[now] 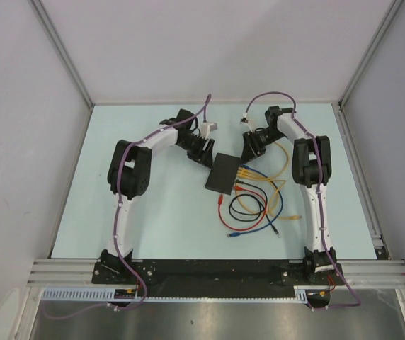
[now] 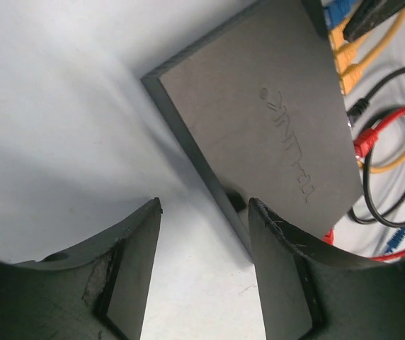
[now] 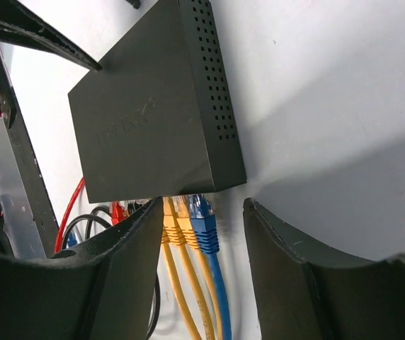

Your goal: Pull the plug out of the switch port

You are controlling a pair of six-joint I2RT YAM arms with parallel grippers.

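Observation:
The switch [image 1: 224,173] is a flat matte-black box near the table's middle. It also shows in the left wrist view [image 2: 259,120] and the right wrist view [image 3: 153,120]. A blue plug [image 3: 204,225] and three yellow plugs [image 3: 174,225] sit in its port edge; a red plug [image 3: 117,211] lies beside them. My right gripper [image 3: 204,212] is open, its jaws standing either side of the blue and yellow plugs without touching them. My left gripper [image 2: 204,212] is open and empty at the switch's opposite corner, its right finger [image 2: 287,269] close to the box edge.
Loose yellow, red, black and blue cables [image 1: 259,205] lie coiled right and front of the switch. Grey walls enclose the table on three sides.

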